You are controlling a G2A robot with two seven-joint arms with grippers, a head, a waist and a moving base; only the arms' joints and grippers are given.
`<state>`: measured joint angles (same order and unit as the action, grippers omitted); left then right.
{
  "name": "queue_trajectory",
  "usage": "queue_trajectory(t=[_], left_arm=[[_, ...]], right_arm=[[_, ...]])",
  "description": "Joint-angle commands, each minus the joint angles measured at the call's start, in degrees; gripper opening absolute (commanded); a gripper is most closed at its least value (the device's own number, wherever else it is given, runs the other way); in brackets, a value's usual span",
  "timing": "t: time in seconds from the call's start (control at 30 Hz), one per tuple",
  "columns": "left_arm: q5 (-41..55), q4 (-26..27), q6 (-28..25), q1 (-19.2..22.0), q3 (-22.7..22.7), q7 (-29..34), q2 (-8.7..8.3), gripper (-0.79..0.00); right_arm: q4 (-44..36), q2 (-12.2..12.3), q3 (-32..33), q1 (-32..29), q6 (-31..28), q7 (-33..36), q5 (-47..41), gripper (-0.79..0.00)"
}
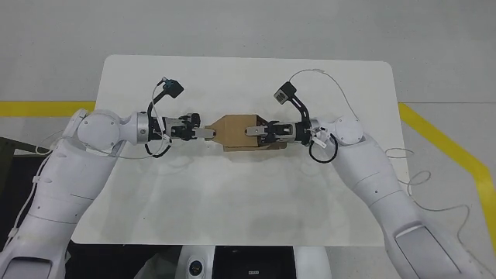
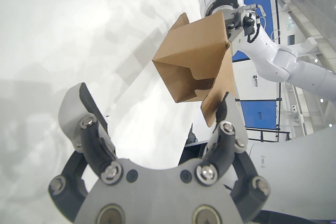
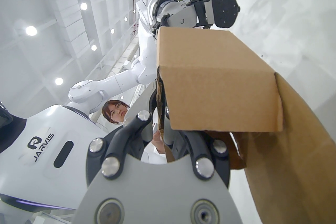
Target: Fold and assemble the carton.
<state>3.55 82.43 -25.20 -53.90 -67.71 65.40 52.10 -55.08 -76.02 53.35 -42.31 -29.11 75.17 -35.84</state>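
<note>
A brown carton point(image 1: 242, 130) is held up as an open tube over the middle of the white table, its end flaps loose. My right gripper point(image 1: 254, 131) is shut on the carton's wall at one end; in the right wrist view the carton point(image 3: 215, 83) hides only part of its fingers. In the left wrist view, my left gripper point(image 2: 155, 101) is open wide at the carton's point(image 2: 194, 62) other end. One of its fingertips point(image 2: 227, 109) touches a hanging flap point(image 2: 219, 88); the other stands apart from the box. In the top view the left gripper point(image 1: 203, 132) sits just beside the carton.
The white table point(image 1: 232, 201) has bare room all around the carton. Yellow floor tape point(image 1: 449, 143) runs past both sides of the table. Loose cables point(image 1: 325, 77) hang from the arms' wrists.
</note>
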Motion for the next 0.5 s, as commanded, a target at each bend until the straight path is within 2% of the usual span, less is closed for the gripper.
queue_trajectory(t=[0.0, 0.47], left_arm=[[-0.2, -0.2, 0.2, 0.0, 0.3, 0.0, 0.02, 0.0], [1.8, -0.9, 0.6, 0.6, 1.4, 0.4, 0.17, 0.0]], right_arm=[[-0.9, 0.0, 0.2, -0.2, 0.0, 0.0, -0.5, -0.785], [-5.4, 0.4, 0.4, -1.2, 0.1, 0.1, -0.8, -0.785]])
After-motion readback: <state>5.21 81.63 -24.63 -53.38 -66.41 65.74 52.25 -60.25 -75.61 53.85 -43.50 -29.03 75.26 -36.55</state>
